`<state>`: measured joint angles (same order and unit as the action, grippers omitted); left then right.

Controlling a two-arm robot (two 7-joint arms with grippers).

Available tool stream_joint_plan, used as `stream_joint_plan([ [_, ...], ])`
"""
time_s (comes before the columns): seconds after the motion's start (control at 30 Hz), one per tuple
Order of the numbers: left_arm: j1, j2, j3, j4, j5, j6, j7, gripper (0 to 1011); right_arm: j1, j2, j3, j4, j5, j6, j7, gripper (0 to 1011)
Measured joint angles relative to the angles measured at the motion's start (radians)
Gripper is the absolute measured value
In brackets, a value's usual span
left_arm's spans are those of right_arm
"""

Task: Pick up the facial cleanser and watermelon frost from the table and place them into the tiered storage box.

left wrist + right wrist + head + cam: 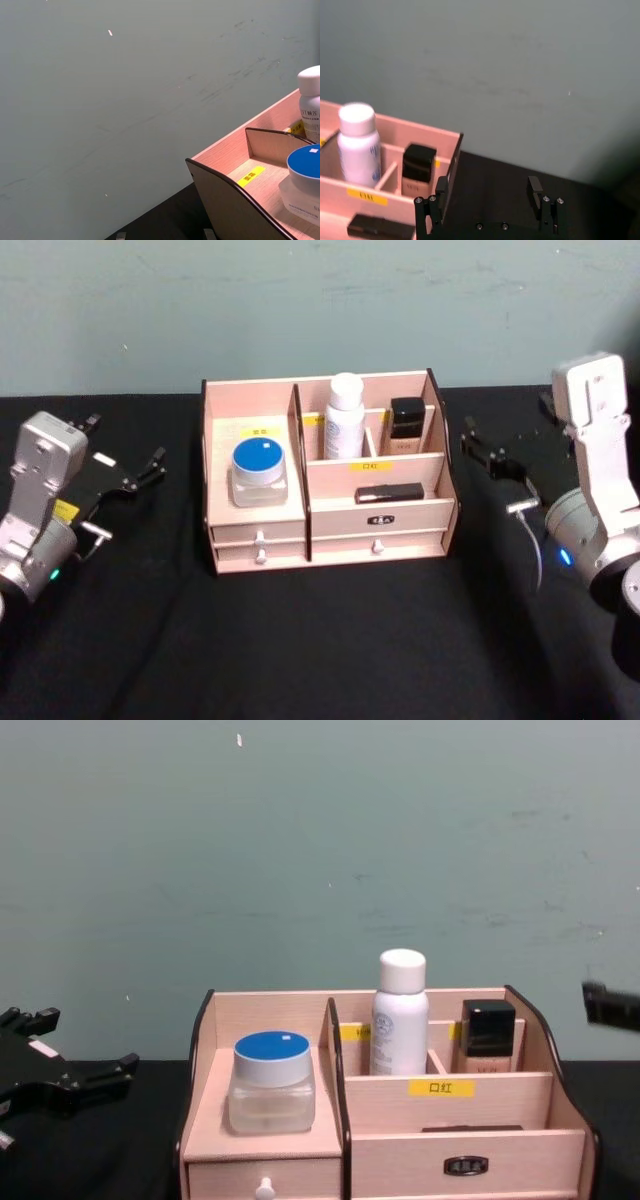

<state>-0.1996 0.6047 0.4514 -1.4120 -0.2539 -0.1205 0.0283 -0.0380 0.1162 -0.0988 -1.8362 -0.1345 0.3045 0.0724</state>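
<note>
Right gripper [488,200]: from my station I read both fingers standing apart with nothing between them, only black tabletop beyond. It sits just off the right end of the tiered storage box [325,478], clear of its dark-edged side wall. Left gripper [128,480]: jaws likewise spread and empty, parked well to the left of the box.

Contents of the box: a blue-lidded jar [259,469] in the left bay, a white bottle [344,417] upright in the rear middle compartment, a black-capped bottle [405,426] beside it, and a flat black stick [388,494] lying on the middle tier. I see nothing loose on the black table [320,640] (I cannot match either product name to a particular item, so I judge the placing done rather than confirm it).

Risks from here: the right fingers are close to the box's side wall; any inward sweep on retreat could nudge the box. The white bottle is tall and narrow, so a jolt could tip it against the divider.

View differences: the head view gives the whole layout and both arms. The chest view shows item heights against the compartment walls. The right wrist view alone settles that gripper's finger gap. The left wrist view shows the box corner and jar.
</note>
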Motion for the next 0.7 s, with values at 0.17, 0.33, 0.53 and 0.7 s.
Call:
stream_joint_plan([
  [0.17,0.000,0.000,0.000,0.000,0.000,0.000,0.000,1001,0.004,-0.009,0.002,0.065,-0.014,-0.003,0.008,1003],
  [0.33,0.000,0.000,0.000,0.000,0.000,0.000,0.000,1001,0.010,-0.016,0.000,0.121,-0.029,-0.007,0.013,1002],
  [0.53,0.000,0.000,0.000,0.000,0.000,0.000,0.000,1001,0.013,-0.020,0.002,0.145,-0.036,-0.012,0.015,1002],
  [0.7,0.000,0.000,0.000,0.000,0.000,0.000,0.000,1001,0.012,-0.019,0.002,0.140,-0.036,-0.010,0.015,1002],
])
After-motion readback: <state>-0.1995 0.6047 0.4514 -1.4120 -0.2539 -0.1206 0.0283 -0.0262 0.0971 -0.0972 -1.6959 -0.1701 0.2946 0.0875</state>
